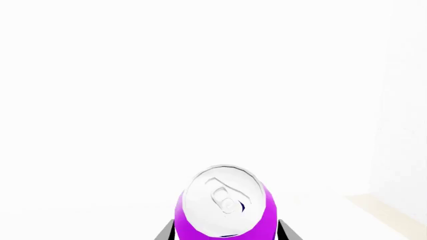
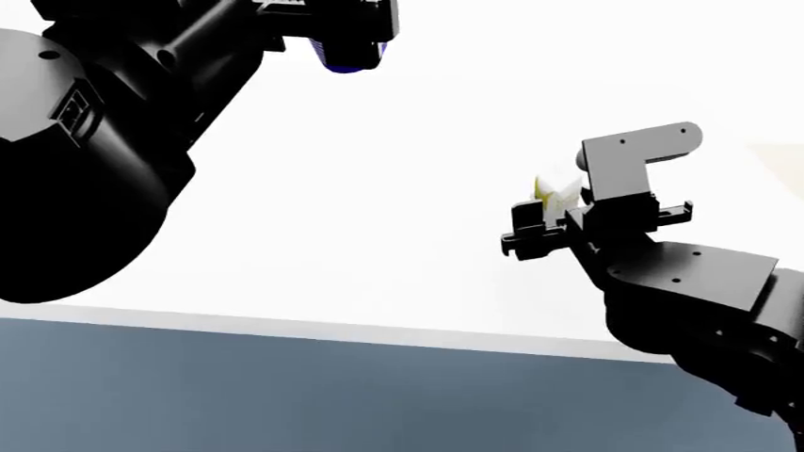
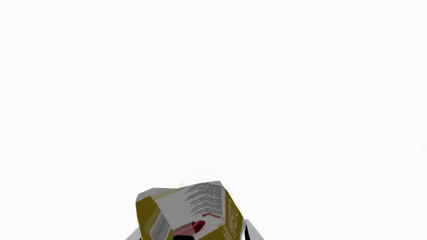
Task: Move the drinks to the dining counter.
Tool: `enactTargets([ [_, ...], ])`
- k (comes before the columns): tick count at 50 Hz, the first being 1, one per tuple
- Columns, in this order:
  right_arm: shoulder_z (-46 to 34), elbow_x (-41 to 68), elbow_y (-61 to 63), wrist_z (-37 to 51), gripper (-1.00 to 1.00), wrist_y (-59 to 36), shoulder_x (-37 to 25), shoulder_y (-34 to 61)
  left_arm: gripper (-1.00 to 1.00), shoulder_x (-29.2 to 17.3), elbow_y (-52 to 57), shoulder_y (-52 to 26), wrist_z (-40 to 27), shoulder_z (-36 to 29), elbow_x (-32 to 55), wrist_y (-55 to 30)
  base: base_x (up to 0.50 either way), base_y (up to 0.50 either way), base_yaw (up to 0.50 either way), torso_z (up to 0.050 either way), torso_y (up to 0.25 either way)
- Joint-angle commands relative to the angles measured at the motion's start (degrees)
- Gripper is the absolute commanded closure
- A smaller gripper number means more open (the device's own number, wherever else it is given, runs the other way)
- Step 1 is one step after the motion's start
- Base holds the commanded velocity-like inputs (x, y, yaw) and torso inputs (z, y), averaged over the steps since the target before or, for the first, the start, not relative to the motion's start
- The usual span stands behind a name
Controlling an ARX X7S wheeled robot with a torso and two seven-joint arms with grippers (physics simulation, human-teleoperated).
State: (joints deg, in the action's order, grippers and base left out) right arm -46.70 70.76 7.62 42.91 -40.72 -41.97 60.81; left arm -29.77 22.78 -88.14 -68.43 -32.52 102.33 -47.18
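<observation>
In the left wrist view a purple can with a silver top sits between the dark fingers of my left gripper, which is shut on it above the white dining counter. In the head view that can shows only as a dark blue-purple bit under the left arm at the top. My right gripper is shut on the yellow-white juice carton, tilted, with a red fruit picture. From the head, the carton peeks out beyond the right gripper. The bottle is out of view.
The dining counter fills the head view, with its dark blue-grey front below the near edge. A pale beige strip shows at the counter's side in the left wrist view.
</observation>
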Motion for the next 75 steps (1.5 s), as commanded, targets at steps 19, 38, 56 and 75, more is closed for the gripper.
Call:
enactTargets([
  [19, 0.65, -0.91, -0.15, -0.34, -1.00, -0.71, 0.05, 0.05, 1.00, -0.24, -0.03, -0.57, -0.36, -0.08, 0.34, 0.91, 0.00, 0.00, 0.00, 0.001, 0.001],
  [38, 1.01, -0.69, 0.11, -0.13, -1.00, -0.75, 0.07, 0.54, 1.00, -0.21, 0.07, -0.57, -0.38, -0.41, 0.37, 1.16, 0.00, 0.00, 0.00, 0.000, 0.001],
  [56, 3.47, 2.29, 4.82, 2.51, -1.00, -5.82, -0.08, 10.75, 1.00, -0.25, 0.23, -0.34, -0.16, -0.79, 0.13, 1.33, 0.00, 0.00, 0.00, 0.001, 0.001],
  [75, 7.24, 7.53, 9.64, 7.23, -1.00, -11.30, -1.41, 21.73, 1.00, 0.28, 0.64, 3.19, 1.01, -3.07, -2.43, 1.39, 0.00, 0.00, 0.00, 0.000, 0.001],
])
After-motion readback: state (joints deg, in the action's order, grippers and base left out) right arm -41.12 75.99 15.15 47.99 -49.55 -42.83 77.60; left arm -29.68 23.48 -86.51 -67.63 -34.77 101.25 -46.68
